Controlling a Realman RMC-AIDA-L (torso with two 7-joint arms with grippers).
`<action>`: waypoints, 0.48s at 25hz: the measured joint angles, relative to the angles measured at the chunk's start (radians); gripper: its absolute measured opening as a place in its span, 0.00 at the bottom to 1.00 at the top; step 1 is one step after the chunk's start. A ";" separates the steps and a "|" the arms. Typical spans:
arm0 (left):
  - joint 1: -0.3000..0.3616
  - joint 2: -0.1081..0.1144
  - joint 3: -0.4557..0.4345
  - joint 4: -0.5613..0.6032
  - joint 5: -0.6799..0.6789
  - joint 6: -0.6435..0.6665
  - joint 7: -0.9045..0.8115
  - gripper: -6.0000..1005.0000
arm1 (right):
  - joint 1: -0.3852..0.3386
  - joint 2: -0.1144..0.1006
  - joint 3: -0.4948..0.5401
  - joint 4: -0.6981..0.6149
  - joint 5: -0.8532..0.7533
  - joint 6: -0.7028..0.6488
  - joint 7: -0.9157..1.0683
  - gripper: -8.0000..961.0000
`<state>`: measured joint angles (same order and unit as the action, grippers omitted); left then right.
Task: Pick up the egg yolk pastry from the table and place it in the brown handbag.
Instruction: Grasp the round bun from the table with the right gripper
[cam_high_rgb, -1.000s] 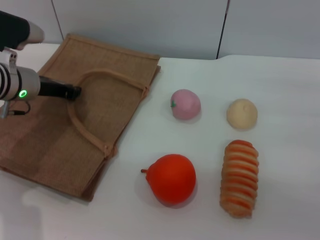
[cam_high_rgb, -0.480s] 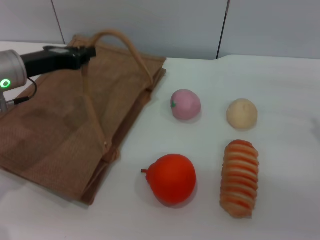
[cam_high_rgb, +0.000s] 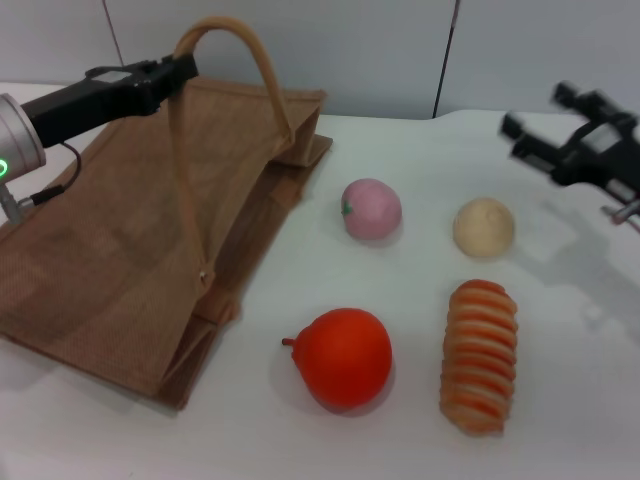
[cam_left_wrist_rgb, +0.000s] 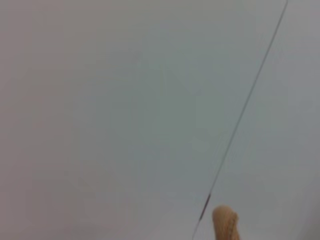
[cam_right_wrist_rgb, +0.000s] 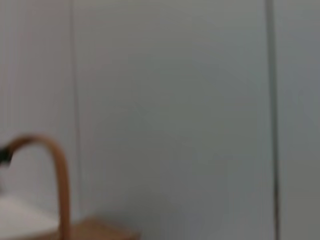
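The egg yolk pastry (cam_high_rgb: 484, 227), a pale cream dome, rests on the white table right of centre. The brown handbag (cam_high_rgb: 150, 220) lies at the left with its upper side pulled up. My left gripper (cam_high_rgb: 172, 72) is shut on the handbag's handle (cam_high_rgb: 225, 60) and holds the loop raised above the bag. The handle's tip (cam_left_wrist_rgb: 225, 222) shows in the left wrist view, and the raised loop (cam_right_wrist_rgb: 57, 175) shows in the right wrist view. My right gripper (cam_high_rgb: 545, 125) hovers open at the right edge, above and right of the pastry, holding nothing.
A pink ball (cam_high_rgb: 372, 208) sits left of the pastry. A striped bread roll (cam_high_rgb: 479, 355) lies just in front of the pastry. A red-orange pear-shaped fruit (cam_high_rgb: 343, 357) sits front centre. A grey wall (cam_high_rgb: 400, 50) runs behind the table.
My left gripper has lifted the handbag's handle from flat on the bag up and back, opening the bag's mouth. My right gripper has come into view from the right.
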<state>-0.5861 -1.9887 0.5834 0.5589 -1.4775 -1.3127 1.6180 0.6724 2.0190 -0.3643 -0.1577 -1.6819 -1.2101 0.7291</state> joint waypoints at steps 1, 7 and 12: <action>-0.002 0.001 -0.002 -0.001 -0.003 -0.009 0.000 0.13 | 0.028 -0.001 -0.013 -0.003 -0.079 0.054 0.037 0.91; -0.010 0.001 -0.007 -0.002 -0.007 -0.059 -0.004 0.13 | 0.076 -0.003 -0.020 -0.009 -0.246 0.112 0.110 0.91; -0.011 0.001 -0.008 -0.002 -0.019 -0.102 -0.003 0.13 | 0.098 -0.003 -0.021 -0.017 -0.364 0.167 0.188 0.91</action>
<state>-0.5967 -1.9879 0.5756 0.5568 -1.4968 -1.4147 1.6147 0.7701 2.0164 -0.3848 -0.1744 -2.0458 -1.0430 0.9167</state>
